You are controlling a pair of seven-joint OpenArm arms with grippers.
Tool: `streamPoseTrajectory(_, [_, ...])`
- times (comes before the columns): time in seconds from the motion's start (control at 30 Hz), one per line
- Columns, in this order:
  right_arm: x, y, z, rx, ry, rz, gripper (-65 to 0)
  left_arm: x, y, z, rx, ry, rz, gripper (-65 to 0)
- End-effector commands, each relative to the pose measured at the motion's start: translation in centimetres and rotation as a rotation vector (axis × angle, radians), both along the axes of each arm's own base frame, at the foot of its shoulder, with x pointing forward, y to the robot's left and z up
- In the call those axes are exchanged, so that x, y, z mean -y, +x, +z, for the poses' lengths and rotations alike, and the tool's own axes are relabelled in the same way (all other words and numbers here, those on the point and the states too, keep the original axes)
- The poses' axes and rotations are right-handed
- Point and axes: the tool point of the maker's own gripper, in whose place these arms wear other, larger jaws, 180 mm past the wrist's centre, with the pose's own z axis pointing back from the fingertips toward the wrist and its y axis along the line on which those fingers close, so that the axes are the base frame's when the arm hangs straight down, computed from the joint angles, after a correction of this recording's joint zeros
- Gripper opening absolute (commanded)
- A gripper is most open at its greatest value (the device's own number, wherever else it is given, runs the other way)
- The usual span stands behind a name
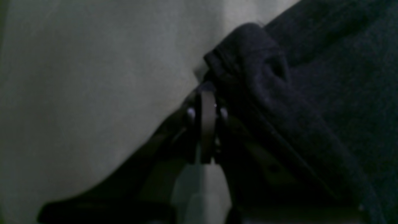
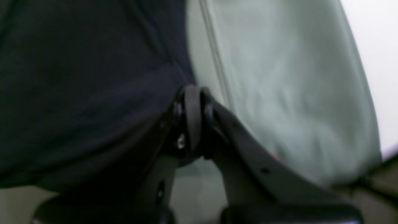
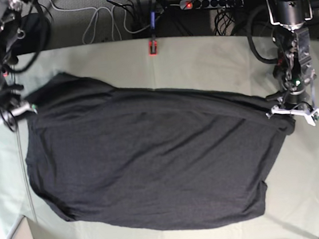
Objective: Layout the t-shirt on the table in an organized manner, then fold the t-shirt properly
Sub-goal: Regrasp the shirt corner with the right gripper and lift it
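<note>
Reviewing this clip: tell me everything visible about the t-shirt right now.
The t-shirt is charcoal-black soft knit fabric, plain on the side showing, with no print visible. It lies spread wide across the table, mostly flat, with shallow diagonal wrinkles and uneven edges. One end is pinched in the right gripper, the opposite end in the left gripper, both with jaws shut on bunched hem; the wrist views show folded fabric at the tips.

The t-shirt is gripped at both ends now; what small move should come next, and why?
Probably pull the two arms gently apart. Both the left pincer and the right pincer are shut on edges of the t-shirt, which lies slanted and wrinkled on the table.
</note>
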Motion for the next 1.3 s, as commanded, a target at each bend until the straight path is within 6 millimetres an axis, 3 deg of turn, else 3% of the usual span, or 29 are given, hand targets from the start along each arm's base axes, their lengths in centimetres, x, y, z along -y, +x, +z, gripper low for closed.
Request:
streamPoseTrajectory(0.0, [0.0,1.5,1.9,0.059,-0.016,0.013,-65.0,-1.0,1.2,1.8,0.049,0.034,-0.001,-65.0])
streamPoseTrajectory(0.2, [-0.8,6.3,5.1,0.116,-0.022,0.036,-65.0,-1.0,1.2,1.8,0.049,0.035,-0.001,-65.0])
streamPoseTrajectory(0.33, [-2.4,9.2,7.2,0.166,-0.019,0.085,-65.0,-1.0,1.2,1.8,0.049,0.035,-0.001,-65.0])
streamPoseTrajectory(0.43, [-3.6,10.8,6.9,0.165,0.014,0.119,-65.0,-1.0,1.2,1.8,0.049,0.035,-0.001,-65.0])
streamPoseTrajectory(0.53, [-4.0,11.8,5.3,0.127,0.065,0.122,-65.0,-1.0,1.2,1.8,0.048,0.034,-0.001,-65.0])
streamPoseTrajectory(0.77, [-3.9,13.8,3.1,0.092,0.137,0.124,-65.0,-1.1,1.1,1.7,0.044,0.036,-0.001,-65.0])
streamPoseTrajectory(0.9, [-3.9,13.9,1.7,0.046,0.139,0.149,-63.5,-1.0,1.1,1.7,0.043,0.035,-0.003,-65.0])
streamPoseTrajectory(1.03, [-3.4,13.1,0.8,0.006,0.108,0.168,-45.2,-1.0,1.1,1.7,0.043,0.035,-0.003,-65.0])
streamPoseTrajectory(1.1, [-3.1,12.0,0.0,-0.015,0.101,0.161,-34.8,-1.0,1.1,1.7,0.044,0.035,-0.003,-65.0])
streamPoseTrajectory(1.17, [-1.1,10.1,-0.4,-0.031,0.072,0.121,-27.3,-1.0,1.1,1.7,0.044,0.035,-0.003,-65.0])
streamPoseTrajectory(1.27, [1.2,6.6,-1.1,-0.049,0.041,0.058,-24.8,-1.0,1.1,1.7,0.044,0.035,-0.003,-65.0])
